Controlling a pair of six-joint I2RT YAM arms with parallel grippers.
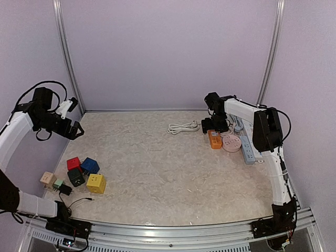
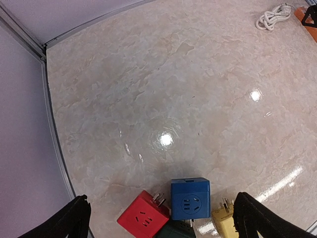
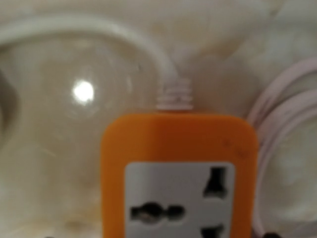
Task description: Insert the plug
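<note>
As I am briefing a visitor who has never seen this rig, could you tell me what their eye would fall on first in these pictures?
The bright cube adapters at the near left stand out first: red, blue and yellow ones huddled together. Next comes the orange power strip at the far right, with the right gripper low over it and a round pink strip beside it; its socket face fills the right wrist view.

No writing or number can be read anywhere here. The orange power strip [image 3: 178,144] shows only bare socket holes. Any print on the blue cube adapter [image 2: 190,198] is too small to tell.
</note>
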